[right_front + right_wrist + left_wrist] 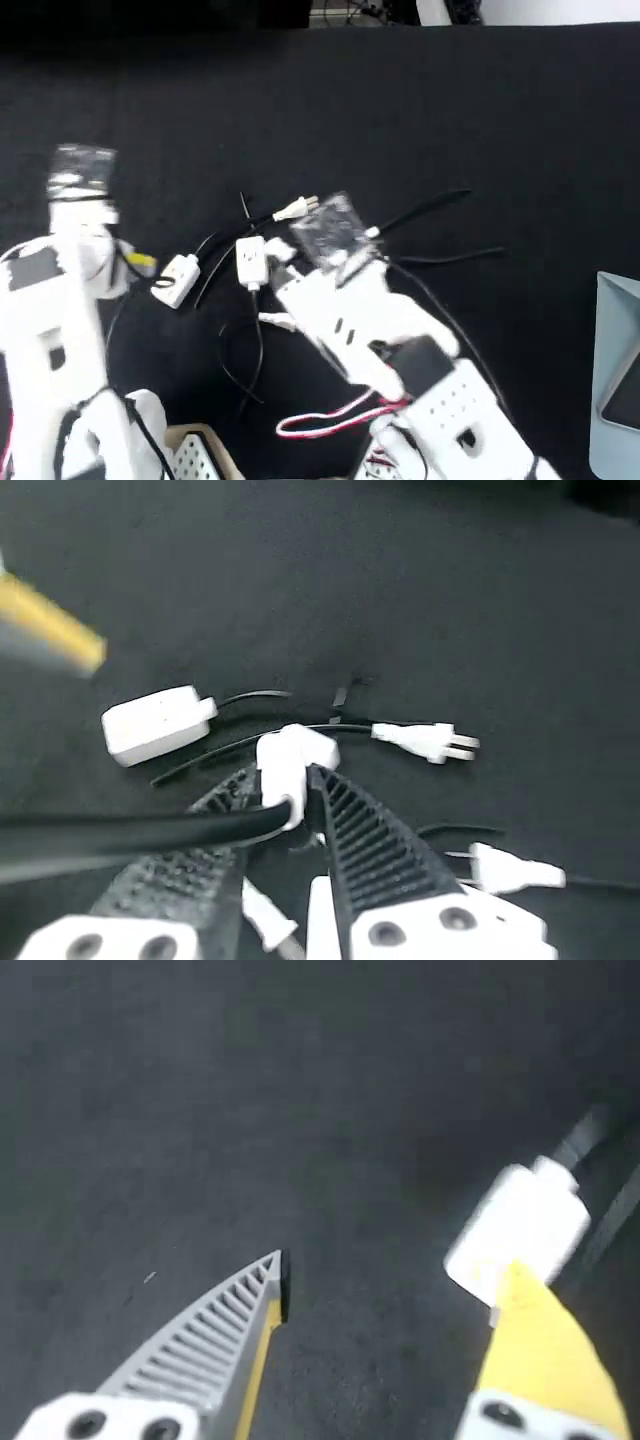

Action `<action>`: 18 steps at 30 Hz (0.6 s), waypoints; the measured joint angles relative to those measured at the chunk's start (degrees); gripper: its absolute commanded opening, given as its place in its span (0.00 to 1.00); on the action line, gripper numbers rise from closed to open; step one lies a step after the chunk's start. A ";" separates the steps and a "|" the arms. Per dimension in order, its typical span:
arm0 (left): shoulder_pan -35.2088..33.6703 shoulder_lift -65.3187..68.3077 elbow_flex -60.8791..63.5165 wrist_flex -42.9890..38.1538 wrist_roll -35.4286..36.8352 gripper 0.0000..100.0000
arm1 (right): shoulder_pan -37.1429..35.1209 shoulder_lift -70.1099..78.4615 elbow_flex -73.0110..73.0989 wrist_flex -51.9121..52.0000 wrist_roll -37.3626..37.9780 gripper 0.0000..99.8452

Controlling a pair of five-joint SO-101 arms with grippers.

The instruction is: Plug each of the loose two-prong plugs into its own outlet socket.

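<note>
The right gripper [285, 780] is clamped on a small white plug [290, 752]. Its two black ribbed fingers [365, 830] pinch the plug from either side near their tips. A black cable [120, 835] lies across one of those fingers. From above, that plug is held above the black table [500, 120], near the middle, with the right arm slanting in over it.

The left gripper [395, 1270] is spread wide and holds nothing, with bare cloth between its grey finger and its yellow finger [535, 1345]. The yellow tip is just beside a socket [520, 1225]; I cannot tell whether it touches. That socket [178, 280] lies on the table near the held plug, on the left arm's side.

A loose two-prong plug [425, 740] rests on the cloth just beyond the clamped plug, prongs pointing away from it. Another plug [510, 868] lies nearer the right arm, apart from that socket.
</note>
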 measured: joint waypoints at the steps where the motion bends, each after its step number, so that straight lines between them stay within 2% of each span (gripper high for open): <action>1: -2.02 -2.64 0.62 0.18 2.64 0.32 | -0.88 3.34 -1.14 -0.79 0.00 0.01; 4: -7.47 -9.67 4.40 0.18 9.32 0.32 | -3.96 13.98 -7.38 -2.55 0.00 0.01; 7: -10.29 -15.74 8.88 0.18 12.92 0.32 | -6.95 24.00 -14.24 -3.08 0.00 0.01; 14: -11.60 -24.09 18.02 -1.49 18.46 0.32 | -13.36 42.64 -27.87 -3.69 0.00 0.01; 18: -12.66 -25.85 22.59 -4.13 21.27 0.32 | -14.68 51.78 -33.41 -5.98 0.00 0.01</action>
